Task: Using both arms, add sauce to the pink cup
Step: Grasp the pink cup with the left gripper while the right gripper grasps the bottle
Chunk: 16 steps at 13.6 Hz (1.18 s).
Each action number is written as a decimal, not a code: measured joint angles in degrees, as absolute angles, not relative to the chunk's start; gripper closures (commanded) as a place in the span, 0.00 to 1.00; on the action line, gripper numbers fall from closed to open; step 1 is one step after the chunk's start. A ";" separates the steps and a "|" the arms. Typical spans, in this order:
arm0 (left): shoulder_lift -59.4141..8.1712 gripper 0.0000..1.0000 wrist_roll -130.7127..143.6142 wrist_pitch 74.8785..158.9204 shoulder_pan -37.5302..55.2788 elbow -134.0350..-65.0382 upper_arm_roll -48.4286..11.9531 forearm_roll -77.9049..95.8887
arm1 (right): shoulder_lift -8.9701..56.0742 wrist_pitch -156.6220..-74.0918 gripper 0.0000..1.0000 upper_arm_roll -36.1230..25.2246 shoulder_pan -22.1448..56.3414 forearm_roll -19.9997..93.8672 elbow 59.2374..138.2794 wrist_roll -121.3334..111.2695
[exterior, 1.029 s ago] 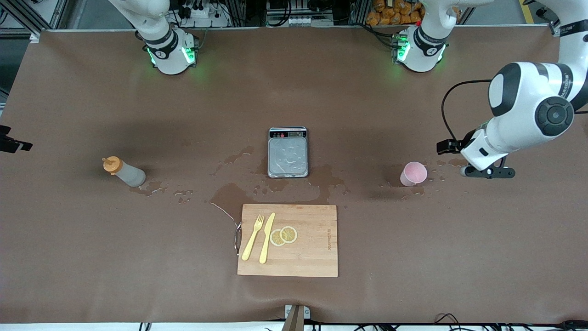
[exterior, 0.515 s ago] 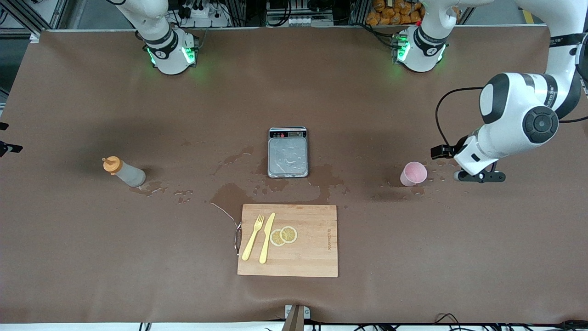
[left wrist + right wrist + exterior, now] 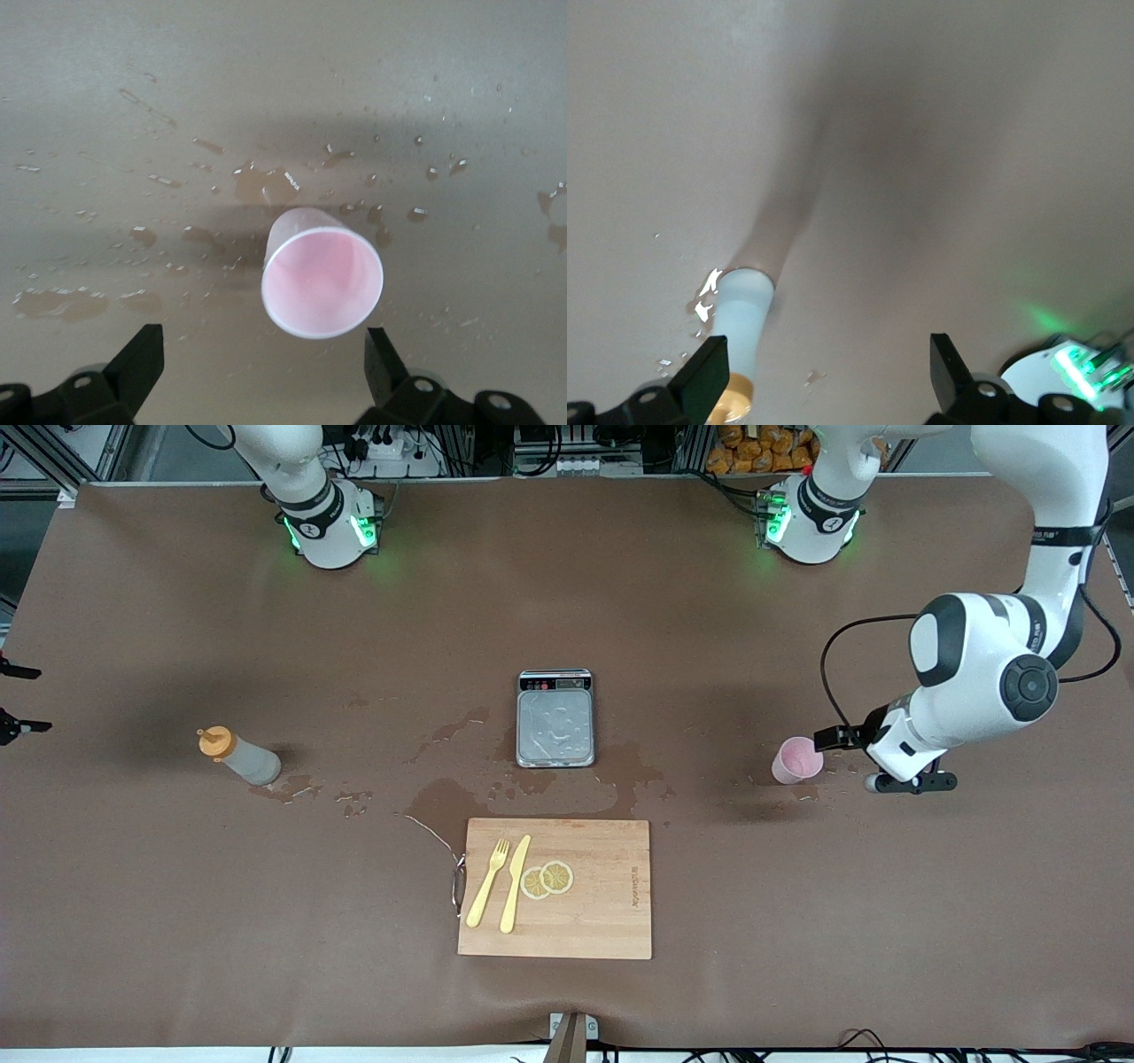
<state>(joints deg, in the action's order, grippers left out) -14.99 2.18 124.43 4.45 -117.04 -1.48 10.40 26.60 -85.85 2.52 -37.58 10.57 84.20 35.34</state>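
light: even overhead | shadows: soft | wrist views: washed-out (glare on wet spots [image 3: 266,184])

A small pale-pink plastic tumbler with a round rim [image 3: 797,760] is being seen standing upright toward the left arm's end of the table, its mouth open upward and its inside showing pink [image 3: 322,274]; wet droplets are being shown scattered on the brown surface around it. A small translucent grey-white squeeze bottle with an orange nozzle cap [image 3: 239,755] is being seen toward the right arm's end of the table, well apart from the tumbler, beside a small wet patch [image 3: 737,333].
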 measured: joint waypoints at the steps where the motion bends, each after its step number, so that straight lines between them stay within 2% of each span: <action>1: -15.91 0.00 2.19 125.17 4.49 -117.04 -1.50 10.67 | 27.75 -84.70 0.00 2.50 -38.32 12.33 83.91 36.03; 11: -22.05 0.00 2.27 130.56 4.74 -117.03 -1.64 10.73 | 40.26 -75.77 0.00 2.46 -44.46 32.67 83.49 43.34; 12: -22.42 0.11 2.27 130.56 4.82 -117.04 -1.65 10.73 | 41.75 -75.63 0.00 2.46 -45.06 34.79 83.48 43.34; 13: -22.75 0.39 2.27 130.56 4.99 -117.05 -1.66 10.73 | 43.39 -75.56 0.00 2.48 -45.56 36.54 83.46 43.32; 14: -23.02 0.63 2.27 130.55 5.26 -117.08 -1.70 10.73 | 45.04 -75.58 0.00 2.51 -45.79 37.55 83.31 43.20; 15: -23.26 0.79 2.27 130.55 5.82 -117.13 -1.72 10.73 | 46.55 -75.60 0.00 2.66 -45.79 38.10 82.76 43.17; 16: -23.52 0.92 2.27 130.55 6.57 -117.16 -1.74 10.73 | 47.91 -75.62 0.00 2.99 -45.76 38.36 81.94 43.17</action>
